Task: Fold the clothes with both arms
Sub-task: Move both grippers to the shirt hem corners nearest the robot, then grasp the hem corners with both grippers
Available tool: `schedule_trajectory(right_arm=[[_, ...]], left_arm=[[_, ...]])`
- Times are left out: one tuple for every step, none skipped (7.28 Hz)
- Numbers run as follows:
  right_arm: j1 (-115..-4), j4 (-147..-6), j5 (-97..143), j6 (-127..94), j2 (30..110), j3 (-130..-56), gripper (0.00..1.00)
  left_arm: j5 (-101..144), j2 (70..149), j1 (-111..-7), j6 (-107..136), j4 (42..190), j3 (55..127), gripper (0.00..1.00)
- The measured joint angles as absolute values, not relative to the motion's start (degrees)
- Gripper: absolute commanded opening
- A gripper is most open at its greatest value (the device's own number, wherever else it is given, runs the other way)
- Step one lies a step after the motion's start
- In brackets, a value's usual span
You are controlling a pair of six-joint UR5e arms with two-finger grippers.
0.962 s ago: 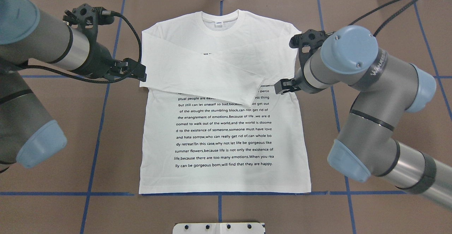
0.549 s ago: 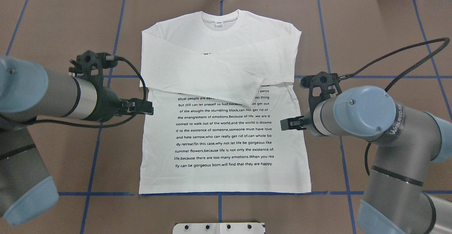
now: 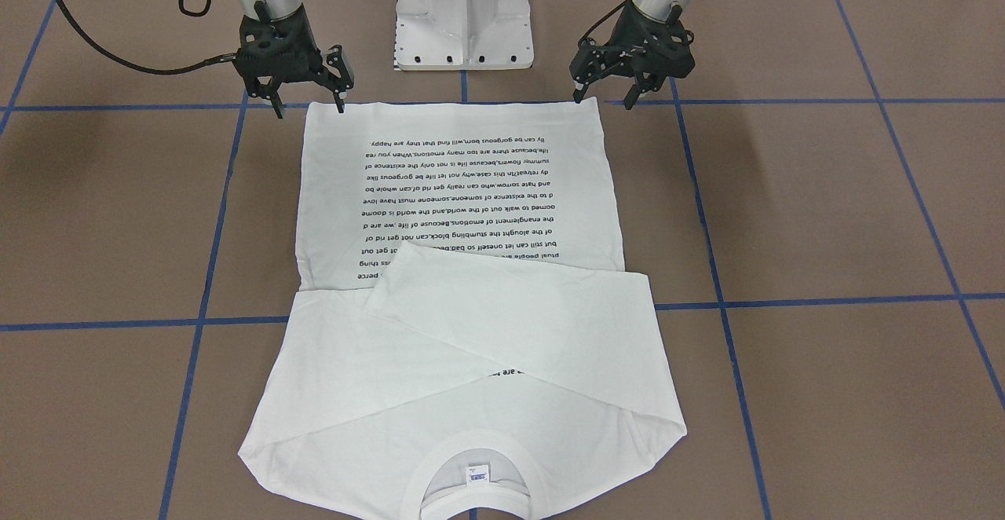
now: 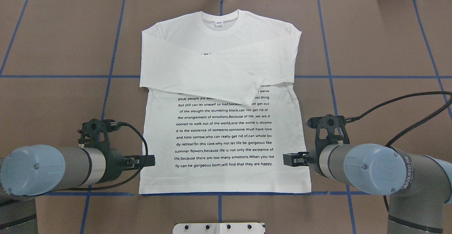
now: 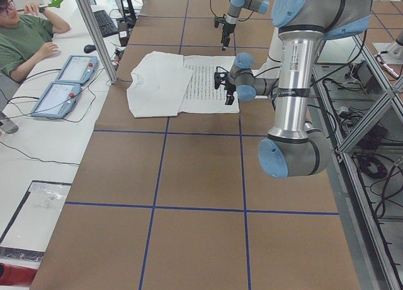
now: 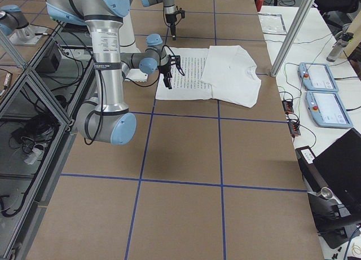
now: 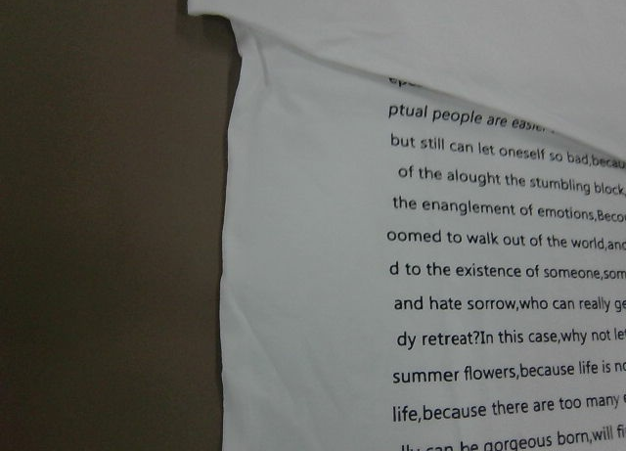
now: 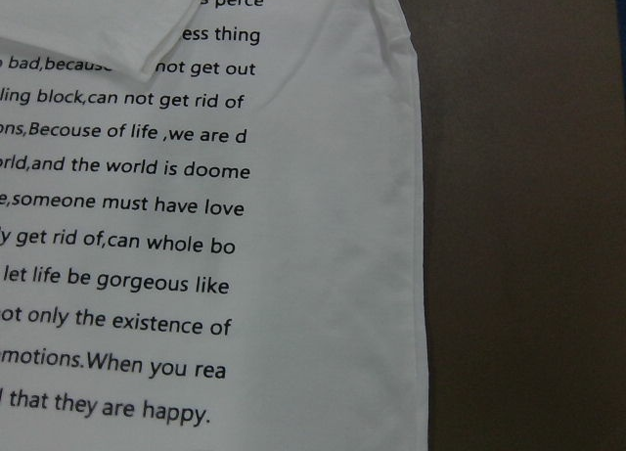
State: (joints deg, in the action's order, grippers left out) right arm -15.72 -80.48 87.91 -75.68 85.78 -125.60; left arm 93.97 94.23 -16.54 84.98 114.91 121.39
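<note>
The white T-shirt (image 4: pixel 222 138) lies flat, print side up, on the brown table (image 4: pixel 370 32). Its long axis runs straight away from the robot: the ribbed collar (image 4: pixel 220 23) with its small neck label (image 4: pixel 219 24) points to the far edge, and the hem (image 4: pixel 226 191) lies nearest the white pedestal base (image 3: pixel 463 17), along a blue tape line (image 4: pixel 53 193). The 2 sleeves (image 4: pixel 212 82) are folded inward and cross over the chest, the upper one slanting down so that its cuff covers the first lines of the black text block (image 4: pixel 224 131). The 2 grippers flank the hem end. The left gripper (image 4: pixel 150 161) hangs at the shirt's left side edge just above the hem corner, and the right gripper (image 4: pixel 287 159) hangs over the opposite edge at the same height. In the front-facing view each one has its fingers spread with nothing between them, straddling a hem corner; the tips are clear of the cloth. Both wrist cameras look down on a side edge and the printed lines.
</note>
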Motion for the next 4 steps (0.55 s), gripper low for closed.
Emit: schedule_trajectory(right_arm=[[-14.78, -77.45, 87.02, -76.14, 87.74, -125.44, 1.0], [-14.23, -76.1, 86.66, -76.45, 88.48, -125.38, 1.0], [-13.86, -75.58, 86.44, -76.67, 88.72, -125.33, 1.0], [-13.73, -75.4, 86.33, -76.76, 88.73, -125.28, 1.0]], left_arm=[[93.54, 94.09, -15.23, 85.91, 114.91, 120.45, 0.98], [93.43, 94.18, -14.61, 86.27, 114.85, 119.31, 0.96], [93.44, 94.64, -14.24, 86.38, 114.81, 117.83, 0.95], [93.48, 95.33, -13.98, 86.46, 114.79, 116.48, 0.93]])
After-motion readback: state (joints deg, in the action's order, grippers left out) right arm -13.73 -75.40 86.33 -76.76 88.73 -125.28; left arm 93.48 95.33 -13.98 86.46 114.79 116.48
